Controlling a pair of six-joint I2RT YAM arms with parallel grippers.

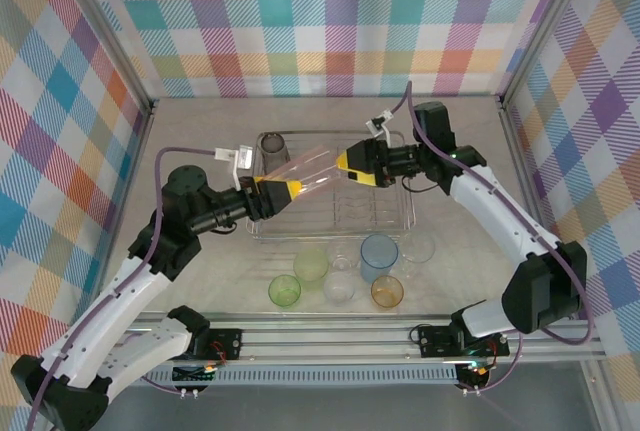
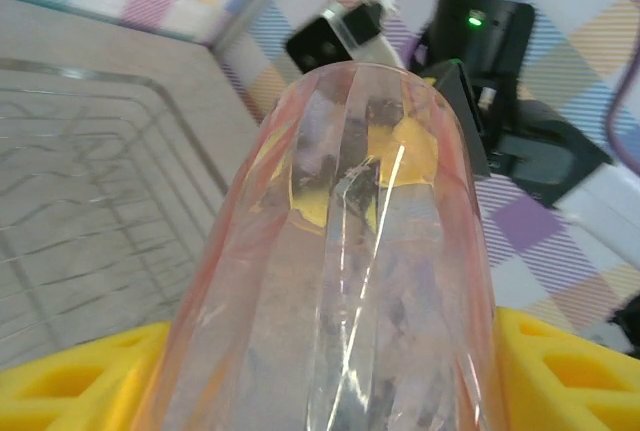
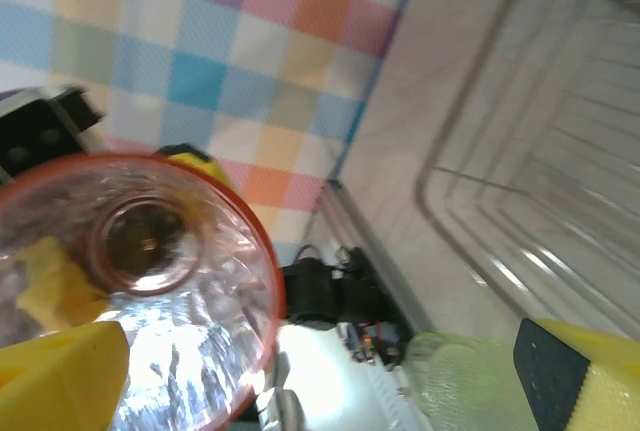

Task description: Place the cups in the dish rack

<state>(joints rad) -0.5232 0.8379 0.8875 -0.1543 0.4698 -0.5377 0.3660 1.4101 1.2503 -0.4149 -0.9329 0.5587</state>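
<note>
A pink-red cup [image 1: 318, 166] hangs on its side above the dish rack [image 1: 410, 219], between my two grippers. My left gripper [image 1: 290, 188] is shut on its base end; in the left wrist view the cup [image 2: 370, 251] runs out from between the yellow fingers [image 2: 60, 381]. My right gripper [image 1: 345, 164] is at the cup's mouth and stands open. Its wrist view looks into the cup's rim [image 3: 150, 281] beside one yellow finger [image 3: 60, 381], the other finger far to the right. A smoky grey cup [image 1: 272, 146] stands in the rack's far left corner.
In front of the rack stand two green cups [image 1: 311, 267] [image 1: 285, 291], a clear cup [image 1: 340, 281], a light blue cup [image 1: 379, 254], an orange cup [image 1: 387, 292] and another clear cup [image 1: 418, 247]. Checked walls enclose the table on three sides.
</note>
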